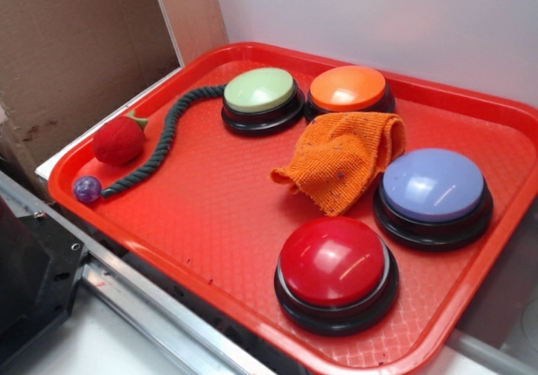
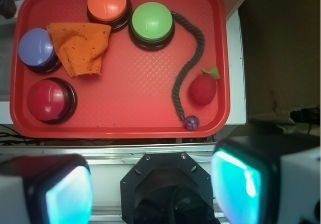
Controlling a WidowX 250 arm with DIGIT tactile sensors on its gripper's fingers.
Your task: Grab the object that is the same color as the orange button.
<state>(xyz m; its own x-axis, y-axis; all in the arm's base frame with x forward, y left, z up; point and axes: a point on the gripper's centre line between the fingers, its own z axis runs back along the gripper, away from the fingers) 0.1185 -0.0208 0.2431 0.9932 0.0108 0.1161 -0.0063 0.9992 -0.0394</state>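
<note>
While we are hanging high above the scene, the red tray [image 1: 210, 215] is filling most of both views, lying flat with every item inside its rim. Our tool [image 2: 155, 184] is hovering well apart from the tray, off its near long edge in the wrist view, with its two pads [image 2: 67, 191] spread wide and nothing between them.

We are seeing four dome buttons sitting on black bases. A blue button [image 1: 433, 186] and a red button [image 1: 334, 261] are sitting at one end of the tray, near each other. An orange button [image 1: 348, 88] and a green button [image 1: 260, 90] are sitting side by side along the far edge.

Crumpled among the buttons, the orange cloth [image 1: 340, 161] is lying on the tray floor, touching the blue button's base and reaching up just beside the orange button. It is matching that button's colour and showing small dark specks.

A dark green rope [image 1: 160, 144] is curving from the green button toward the tray's other end. Beside it we are seeing a red plush ball [image 1: 118, 139] with a green tip, and a small purple ball [image 1: 87, 188] is resting at the rope's end.
</note>
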